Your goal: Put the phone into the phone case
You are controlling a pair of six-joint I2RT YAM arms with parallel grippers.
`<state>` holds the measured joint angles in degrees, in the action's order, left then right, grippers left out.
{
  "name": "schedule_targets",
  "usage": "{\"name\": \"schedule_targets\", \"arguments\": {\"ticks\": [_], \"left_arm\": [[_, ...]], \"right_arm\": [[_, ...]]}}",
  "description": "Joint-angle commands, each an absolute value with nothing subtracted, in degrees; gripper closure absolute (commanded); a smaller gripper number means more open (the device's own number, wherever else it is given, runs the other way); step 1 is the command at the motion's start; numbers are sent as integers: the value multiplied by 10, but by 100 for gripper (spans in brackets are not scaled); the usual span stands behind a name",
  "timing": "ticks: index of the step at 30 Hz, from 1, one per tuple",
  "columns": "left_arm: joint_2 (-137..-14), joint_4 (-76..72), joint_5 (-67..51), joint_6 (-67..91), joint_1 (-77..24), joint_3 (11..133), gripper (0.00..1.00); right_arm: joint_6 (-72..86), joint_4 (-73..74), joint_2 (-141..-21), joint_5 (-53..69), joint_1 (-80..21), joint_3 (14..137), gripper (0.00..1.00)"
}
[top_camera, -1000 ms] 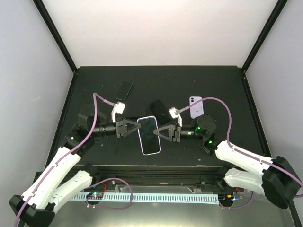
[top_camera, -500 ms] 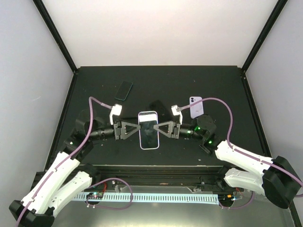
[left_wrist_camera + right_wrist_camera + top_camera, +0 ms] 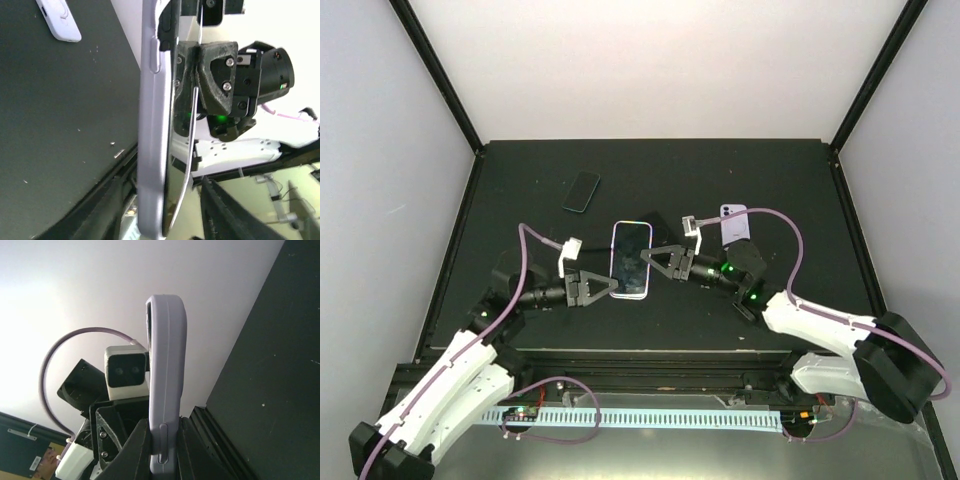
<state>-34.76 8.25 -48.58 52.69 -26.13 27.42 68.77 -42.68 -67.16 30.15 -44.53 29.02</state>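
Phone (image 3: 631, 256), seemingly part-seated in phone case (image 3: 150, 125), in tight grip of right gripper (image 3: 645, 260).

The dark-screened phone (image 3: 631, 262) is held screen-up inside the lavender phone case (image 3: 167, 390), near the table's (image 3: 520, 170) middle.

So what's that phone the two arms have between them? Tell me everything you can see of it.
The phone is a slim slab, dark glossy screen up, framed by a pale lilac case that looks like soft plastic with a moulded side button. It is over the middle of the black table. The right gripper pinches its right edge; the left gripper meets its near left corner, grip unclear.
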Motion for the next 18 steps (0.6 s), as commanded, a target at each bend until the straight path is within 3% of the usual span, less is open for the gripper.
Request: {"name": "schedule_targets", "arguments": {"ticks": [1, 5, 13, 15, 18], "left_arm": [[-362, 55, -497, 529, -266, 289, 67], [-368, 119, -463, 495, -266, 310, 96], [-382, 157, -433, 473, -266, 319, 99], [-381, 169, -419, 465, -266, 323, 92], [-379, 212, -374, 441, -266, 338, 66]], "right_arm": [[715, -507, -690, 289, -445, 317, 99], [705, -495, -700, 288, -445, 317, 99], [698, -498, -725, 298, -443, 310, 99], [693, -497, -731, 299, -440, 306, 99], [680, -491, -739, 306, -430, 298, 99]]}}
